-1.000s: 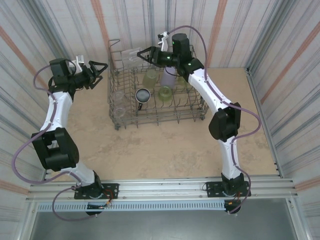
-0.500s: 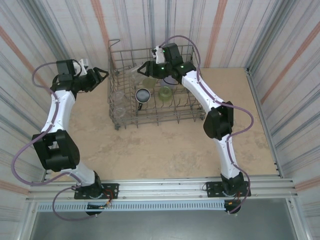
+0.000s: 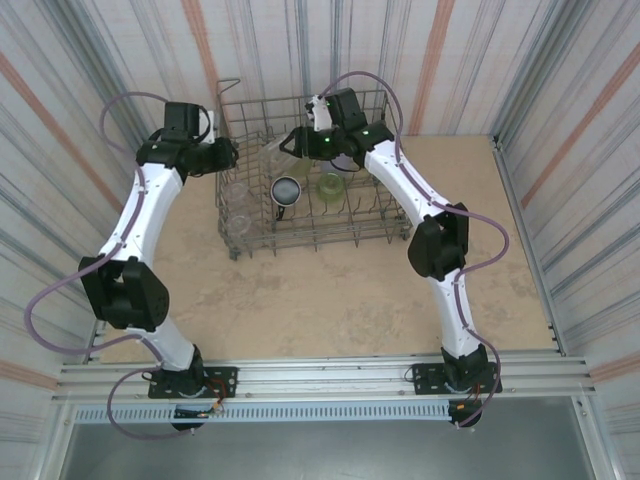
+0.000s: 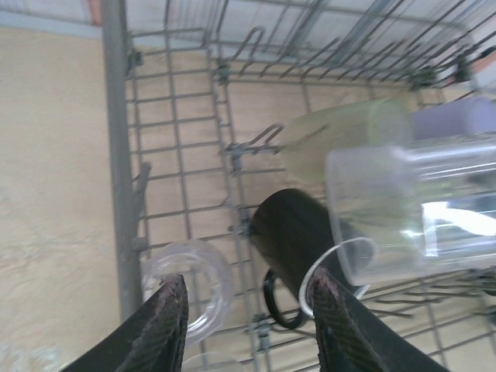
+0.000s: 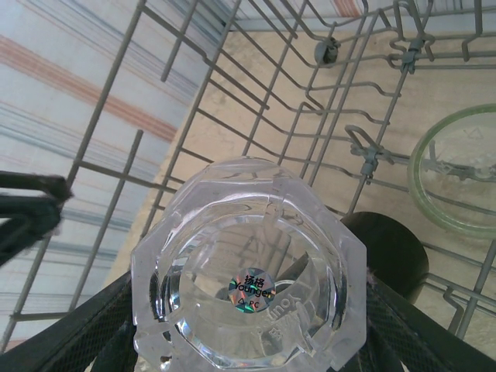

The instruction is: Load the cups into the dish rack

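Observation:
The dish rack [image 3: 318,243] stands at the back of the table. My right gripper [image 3: 292,146] hangs over its back left part, shut on a clear cup [image 3: 274,150] held on its side. In the right wrist view the cup's faceted base [image 5: 244,298] sits between the fingers [image 5: 93,337]. Below it stand a dark cup [image 3: 286,190] with a shiny rim, a yellow-green cup [image 3: 330,185] and a clear cup [image 3: 237,196]. My left gripper [image 3: 228,155] is at the rack's left edge, open and empty. Its wrist view shows the dark cup [image 4: 294,232], a clear cup [image 4: 190,287], the held cup [image 4: 403,209] and a lavender cup [image 4: 457,120].
Striped walls close in the table on three sides, close behind the rack. A wire loop [image 3: 228,84] rises at the rack's back left corner. Upright tines [image 5: 364,151] fill the rack floor. Bare tabletop [image 3: 330,300] lies between the rack and the arm bases.
My left arm has swung right to the rack's left edge, and its jaws have narrowed. My right gripper came down into the rack with the clear cup.

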